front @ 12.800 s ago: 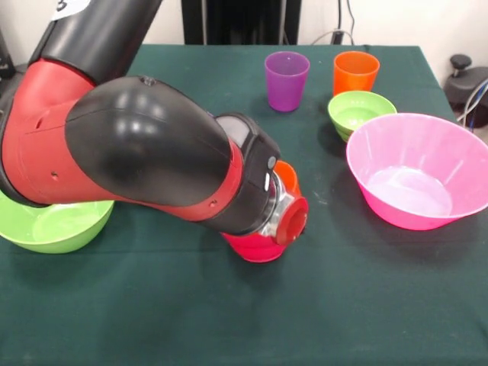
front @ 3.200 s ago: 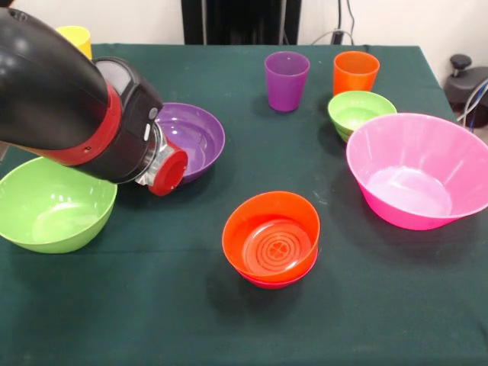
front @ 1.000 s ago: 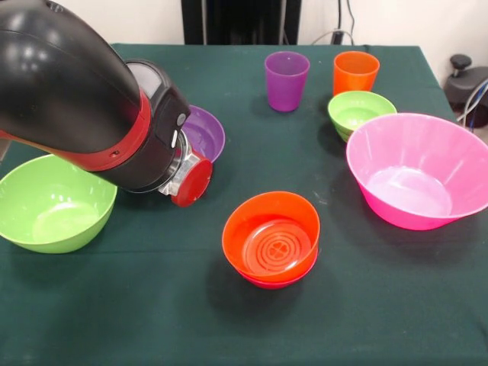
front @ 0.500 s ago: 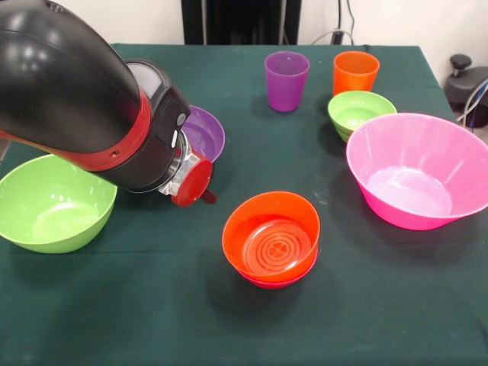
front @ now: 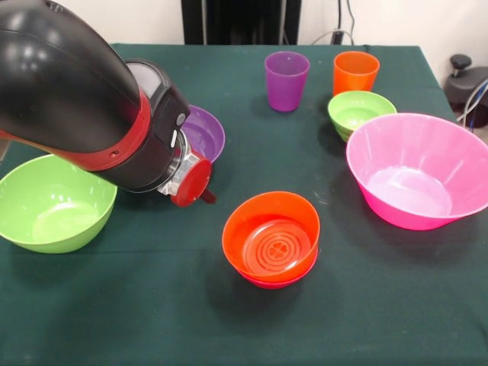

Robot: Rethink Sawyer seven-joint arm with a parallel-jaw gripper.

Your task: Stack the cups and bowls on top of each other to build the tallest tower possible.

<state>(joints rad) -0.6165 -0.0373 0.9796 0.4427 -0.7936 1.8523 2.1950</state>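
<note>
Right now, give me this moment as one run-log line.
arm: over purple bowl | gripper: state unclear | tower: orange bowl nested in red bowl | cups: unstacked

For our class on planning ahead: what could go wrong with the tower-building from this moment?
1. The arm hides much of the purple bowl; a poor grasp at its rim could tip or slide it.
2. The tower is low; a bowl dropped off-centre may sit tilted.
3. The arm's swing might knock the lime green bowl.
</note>
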